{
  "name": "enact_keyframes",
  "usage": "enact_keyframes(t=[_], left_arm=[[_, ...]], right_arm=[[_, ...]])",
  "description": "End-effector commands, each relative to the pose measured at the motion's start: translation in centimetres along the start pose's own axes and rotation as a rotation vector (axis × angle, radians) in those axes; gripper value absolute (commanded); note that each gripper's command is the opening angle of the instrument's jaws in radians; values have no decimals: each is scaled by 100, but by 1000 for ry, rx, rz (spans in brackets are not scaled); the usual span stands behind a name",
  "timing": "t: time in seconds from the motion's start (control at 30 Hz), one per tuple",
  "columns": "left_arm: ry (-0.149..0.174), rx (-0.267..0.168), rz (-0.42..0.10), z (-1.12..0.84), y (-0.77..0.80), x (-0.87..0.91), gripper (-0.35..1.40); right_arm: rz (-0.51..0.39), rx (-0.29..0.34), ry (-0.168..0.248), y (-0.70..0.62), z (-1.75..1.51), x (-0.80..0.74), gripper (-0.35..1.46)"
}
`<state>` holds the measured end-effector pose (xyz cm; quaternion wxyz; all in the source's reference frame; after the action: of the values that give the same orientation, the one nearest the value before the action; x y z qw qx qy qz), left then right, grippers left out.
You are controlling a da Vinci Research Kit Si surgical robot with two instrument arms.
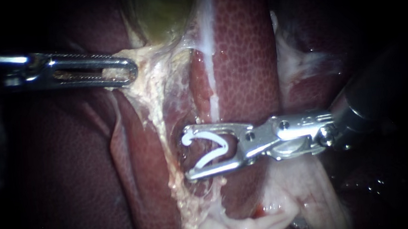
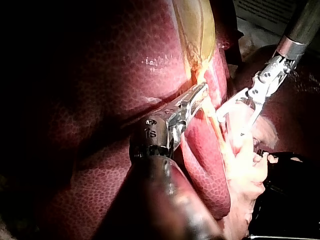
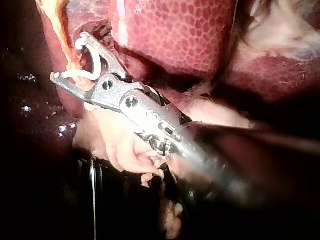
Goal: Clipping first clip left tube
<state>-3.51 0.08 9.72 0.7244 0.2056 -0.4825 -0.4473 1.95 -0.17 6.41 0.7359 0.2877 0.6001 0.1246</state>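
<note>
The hand of my right instrument (image 1: 187,154) holds a white clip (image 1: 211,154) between its 2 jaws. The jaws and the clip both stand wide apart, with the mouth pointing left. The left tube (image 1: 164,122) is a pale strand that runs across that mouth, just at the clip's 2 tips, so I think the hand must go a little more to the left before it squeezes. The hand of my left instrument (image 1: 131,69) is farther along the strand, closed on pale tissue (image 1: 148,61).
</note>
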Motion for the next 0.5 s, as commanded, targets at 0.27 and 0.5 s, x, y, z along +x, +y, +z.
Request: enact_keyframes(t=[0.27,0.5], left_arm=[[0,0,1,1,0,0,-35],[0,-1,1,1,0,1,-35]], right_arm=[[17,16,-15,5,22,-17,60],[31,36,-16,5,36,-28,60]])
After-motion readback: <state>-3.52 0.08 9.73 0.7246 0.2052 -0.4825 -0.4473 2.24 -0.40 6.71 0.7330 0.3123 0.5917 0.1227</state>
